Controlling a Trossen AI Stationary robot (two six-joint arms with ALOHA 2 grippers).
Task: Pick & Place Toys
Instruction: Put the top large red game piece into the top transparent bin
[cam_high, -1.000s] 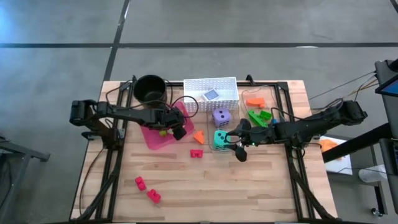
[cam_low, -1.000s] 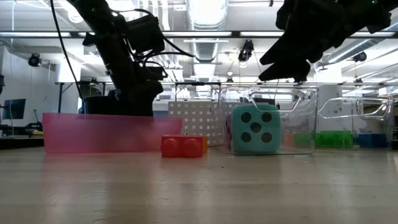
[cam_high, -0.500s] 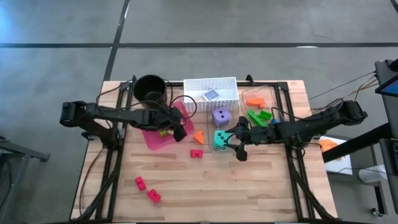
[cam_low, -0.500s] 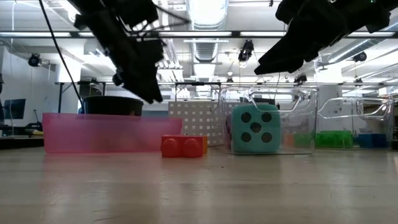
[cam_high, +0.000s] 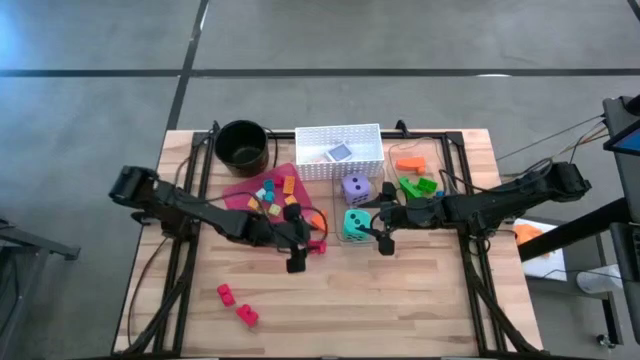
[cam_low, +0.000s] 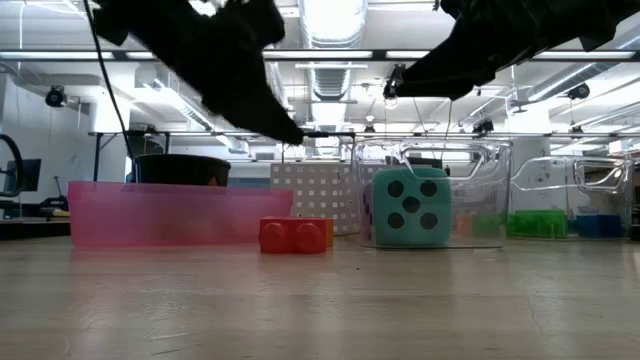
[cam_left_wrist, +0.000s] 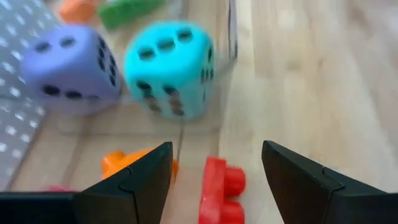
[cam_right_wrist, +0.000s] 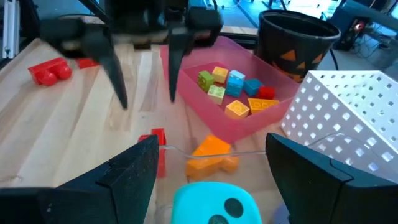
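Note:
My left gripper (cam_high: 303, 247) hangs open above a red brick (cam_left_wrist: 221, 190), which lies on the table between its fingers, untouched. An orange piece (cam_left_wrist: 134, 163) lies beside that brick. My right gripper (cam_high: 383, 232) is open too, hovering at the teal die (cam_right_wrist: 214, 202) without touching it. The teal die (cam_high: 354, 224) and the purple die (cam_high: 355, 187) sit side by side, walled by a clear box (cam_low: 440, 165). The pink tray (cam_high: 240, 190) holds several small bricks (cam_right_wrist: 233, 87). Two more red bricks (cam_high: 236, 304) lie near the front left.
A black pot (cam_high: 243, 143) and a white perforated basket (cam_high: 340, 150) with a card stand at the far edge. Clear bins at the right hold green (cam_high: 417, 186) and orange (cam_high: 408, 163) bricks. Bare wood (cam_high: 400, 310) spreads toward the near edge.
My left gripper has swung from above the pink tray toward the table's near and right side, turning as it went, and now hangs over the red brick. The tray's bricks have come into sight. No toy has moved.

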